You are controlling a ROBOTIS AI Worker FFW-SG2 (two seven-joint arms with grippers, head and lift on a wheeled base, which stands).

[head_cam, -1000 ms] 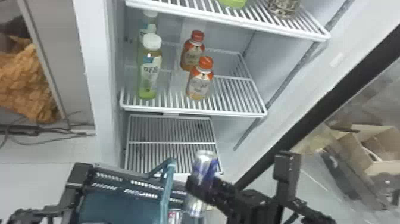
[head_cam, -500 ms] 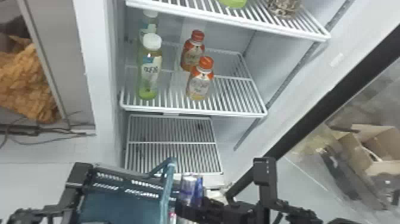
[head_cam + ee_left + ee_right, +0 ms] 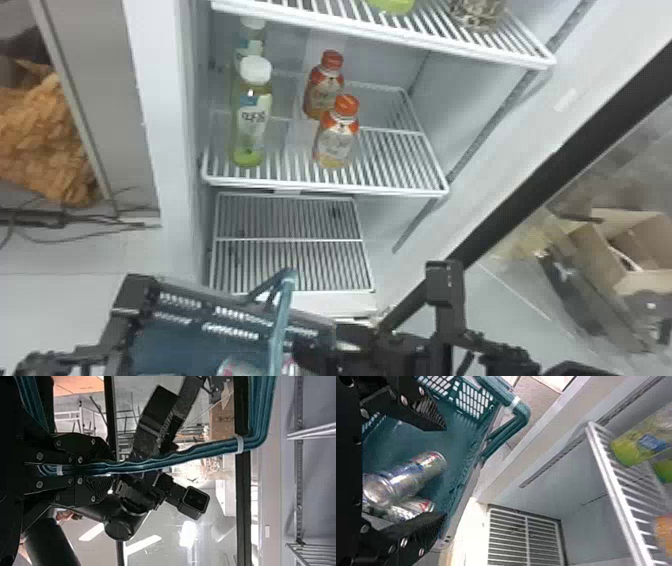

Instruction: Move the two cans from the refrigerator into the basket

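The left arm (image 3: 135, 295) stands at the lower left of the head view. In the left wrist view my left gripper (image 3: 107, 470) is shut on the teal basket's handle (image 3: 178, 454). The right gripper (image 3: 320, 350) is over the right side of the basket (image 3: 200, 345), near its handle. Seen from the right wrist, this gripper (image 3: 443, 473) has its fingers wide apart over the basket (image 3: 455, 443). One silver can (image 3: 411, 477) lies tilted inside, partly across a second can (image 3: 411, 508). Cans (image 3: 240, 369) also show at the bottom edge.
Refrigerator shelves (image 3: 325, 190) rise behind the basket, with green bottles (image 3: 252, 115) and orange-capped bottles (image 3: 337, 132). A bare lower rack (image 3: 290, 240) sits just beyond the basket. The open door's dark frame (image 3: 540, 185) slants along the right, with cardboard boxes (image 3: 610, 245) behind it.
My right gripper has moved left and down toward the basket and let go of the can, which has dropped from upright above the rim to lying inside. The basket has stayed put.
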